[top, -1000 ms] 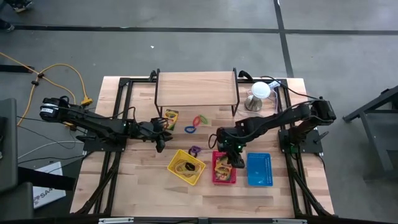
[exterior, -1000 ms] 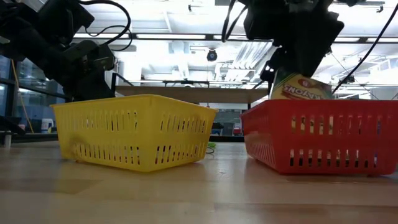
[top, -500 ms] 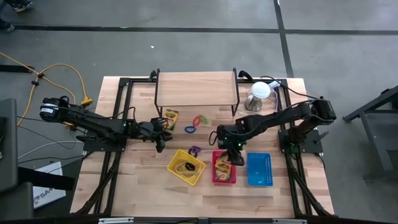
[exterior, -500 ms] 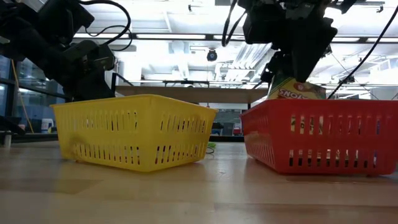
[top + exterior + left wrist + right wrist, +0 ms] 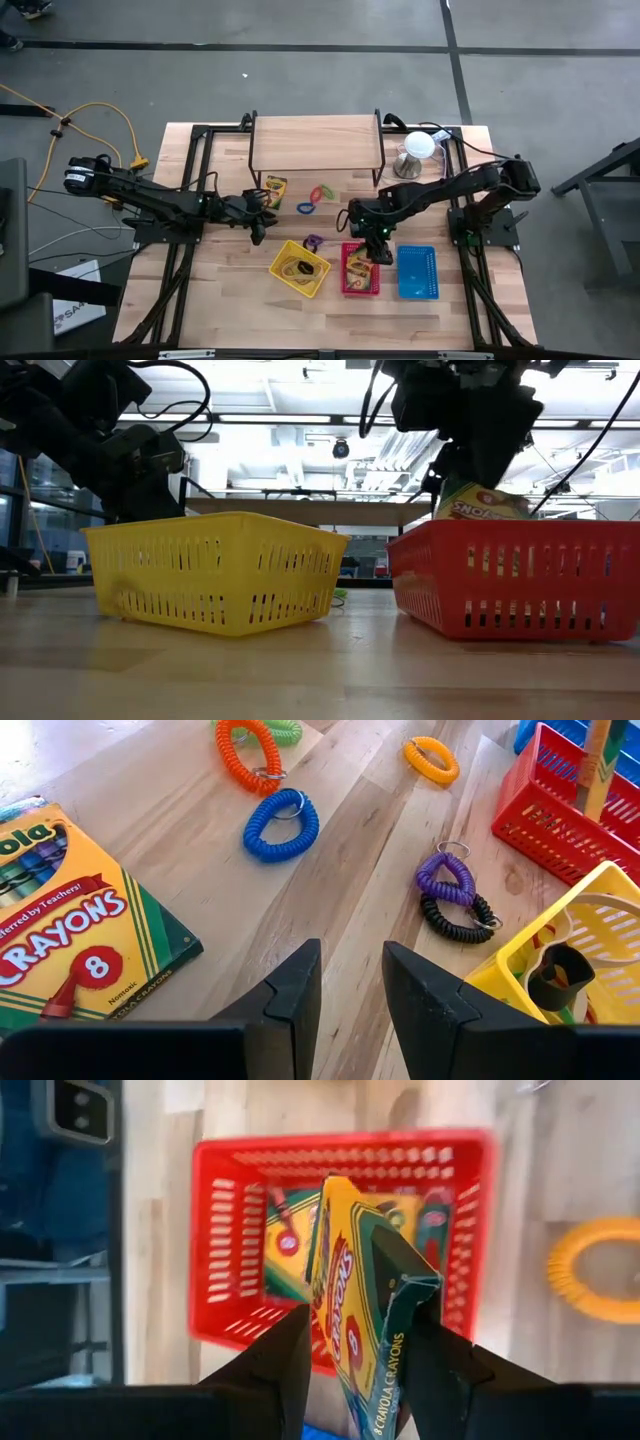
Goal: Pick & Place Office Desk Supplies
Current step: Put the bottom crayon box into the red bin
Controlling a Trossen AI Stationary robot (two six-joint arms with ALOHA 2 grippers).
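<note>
Mostly hidden in the low view: bottom half of the crayon box (image 5: 480, 505), behind the near wall of the red basket (image 5: 520, 580). Only the top with its label poking above the rim. Fingers holding it hard to make out there, lost in dark arm parts. From above, box nearly covered by the arm, just a bit of yellow inside the red basket (image 5: 362, 290). Seen from the right wrist, one end of the box cut off at the picture edge.

Compared with a second ago: box top a touch lower toward the red basket's rim, tilted a little differently. Left arm in the same spot as before.

Right gripper (image 5: 360, 1325) over the red basket, clamped on the crayon box (image 5: 345, 1280), one finger on each wide side. Box standing on end, leaning, lower part inside the red basket (image 5: 225, 1260). Under it, lying on the basket floor, a flat box (image 5: 285, 1240).

Left gripper (image 5: 350, 980) well away from the red basket, past the yellow basket (image 5: 560, 950), fingers apart, nothing between them. Other box (image 5: 70, 940) on the table near it. Between there and the red basket, loose coils: blue coil (image 5: 280, 823), purple coil (image 5: 447, 878), black coil (image 5: 455, 918).
</note>
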